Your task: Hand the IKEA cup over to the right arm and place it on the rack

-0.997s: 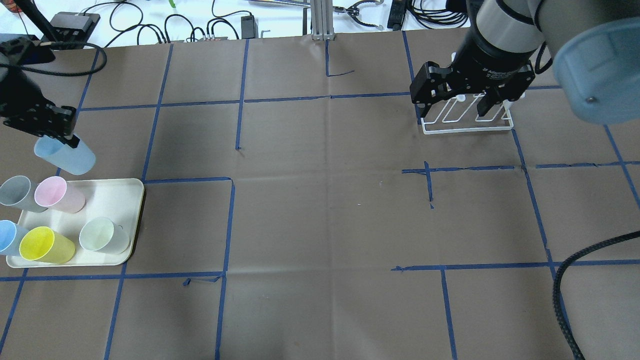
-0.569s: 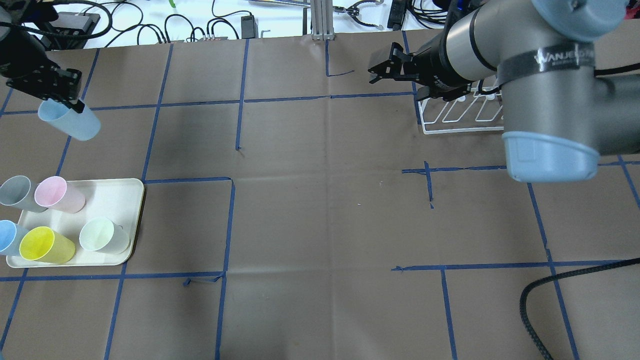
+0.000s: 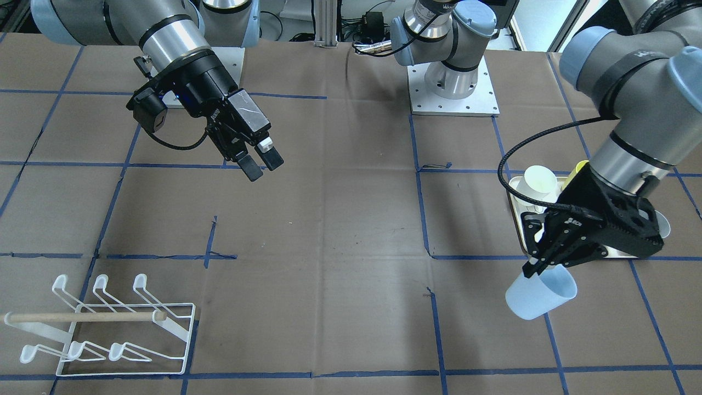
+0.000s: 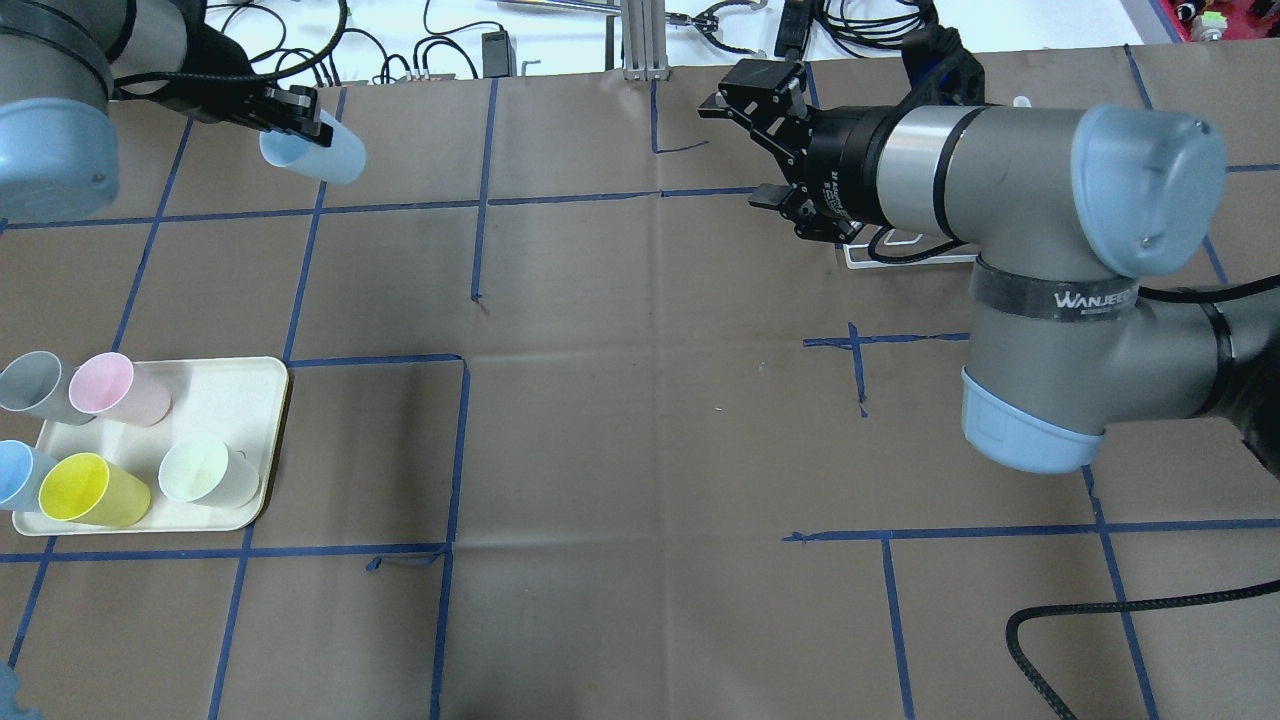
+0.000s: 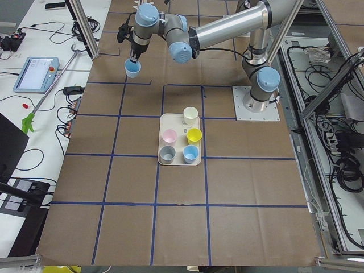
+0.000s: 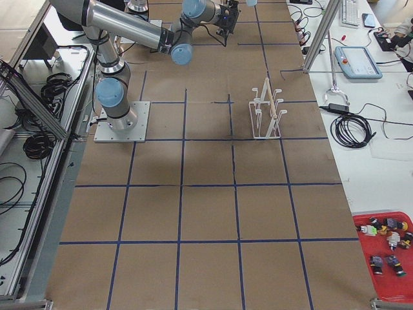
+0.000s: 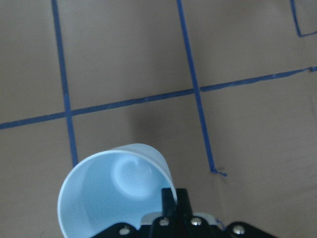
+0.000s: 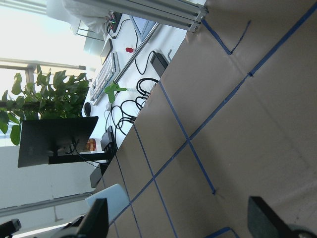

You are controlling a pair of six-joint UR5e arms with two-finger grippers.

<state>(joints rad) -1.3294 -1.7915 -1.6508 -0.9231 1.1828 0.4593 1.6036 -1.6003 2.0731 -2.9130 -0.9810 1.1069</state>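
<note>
The pale-blue IKEA cup point(image 4: 325, 157) hangs tilted over the far left of the table, its mouth toward the left wrist camera point(image 7: 114, 193). My left gripper point(image 4: 305, 125) is shut on its rim, one finger inside the cup and one outside. In the front-facing view the cup point(image 3: 540, 296) hangs below that gripper point(image 3: 535, 270). The right arm's gripper point(image 4: 740, 150) is open and empty, turned on its side and pointing left toward the cup. The rack point(image 3: 109, 329) stands bare; from overhead the right arm covers most of the rack point(image 4: 900, 255).
A cream tray point(image 4: 240, 390) at the near left holds several upright cups: grey, pink, blue, yellow point(image 4: 85, 490) and pale green. Cables and small devices lie on the white bench beyond the table's far edge. A black cable point(image 4: 1080, 620) loops in at the near right.
My left gripper carried the blue cup away from the tray toward the far edge and rightward. The right arm swung off the rack and turned its open gripper to face left.
</note>
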